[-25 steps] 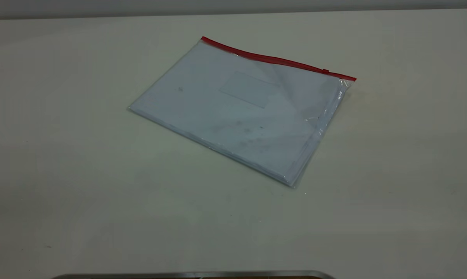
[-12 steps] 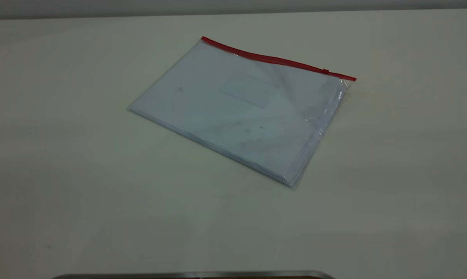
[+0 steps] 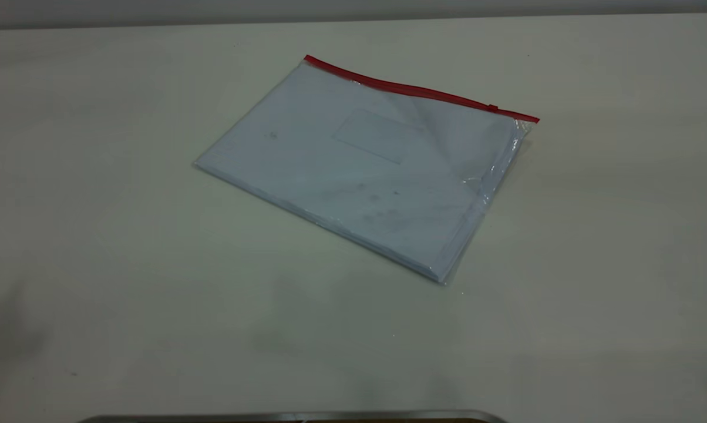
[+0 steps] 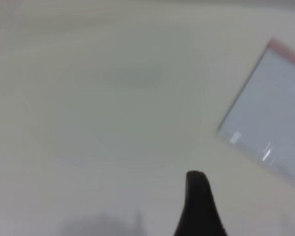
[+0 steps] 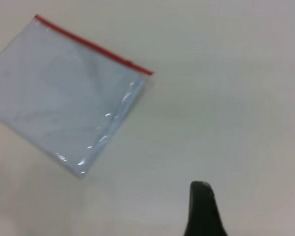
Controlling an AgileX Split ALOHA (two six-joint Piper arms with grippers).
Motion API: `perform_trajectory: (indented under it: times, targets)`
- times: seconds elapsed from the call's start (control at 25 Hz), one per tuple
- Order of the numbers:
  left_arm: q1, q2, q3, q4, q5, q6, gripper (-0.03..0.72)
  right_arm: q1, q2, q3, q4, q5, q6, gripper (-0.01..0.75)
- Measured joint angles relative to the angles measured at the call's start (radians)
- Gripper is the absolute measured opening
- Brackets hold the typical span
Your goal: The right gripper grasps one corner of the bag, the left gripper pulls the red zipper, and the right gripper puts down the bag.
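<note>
The bag (image 3: 359, 164) lies flat on the pale table, slightly turned. The red zipper (image 3: 418, 91) runs along its far long edge, and the small red slider (image 3: 492, 107) sits near the right end. Neither gripper shows in the exterior view. In the left wrist view the left gripper (image 4: 196, 179) appears as a single black tip, above bare table and well apart from the bag's corner (image 4: 270, 123). In the right wrist view the right gripper (image 5: 201, 189) is also a single black tip, apart from the bag (image 5: 64, 98) and its zipper (image 5: 93, 45).
The table (image 3: 95, 235) spreads wide to the left, right and front of the bag. A grey metal edge (image 3: 295, 416) runs along the near border of the exterior view. The table's far edge lies just behind the bag.
The bag has not moved. Faint shadows have appeared on the table near the front left and front edge.
</note>
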Motion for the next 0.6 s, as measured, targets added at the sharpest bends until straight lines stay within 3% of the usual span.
perform_trajectory:
  times: [0.28,0.6]
  targets:
    - [0.0,0.308,-0.097,-0.227,-0.194,0.258,0.586,0.0,0.356,0.0,0.292,-0.215,-0.266,0.565]
    - [-0.024,0.651,-0.27,-0.478,-0.182,0.743,0.586,0.0,0.809,-0.004,0.74,-0.42,-0.784,0.566]
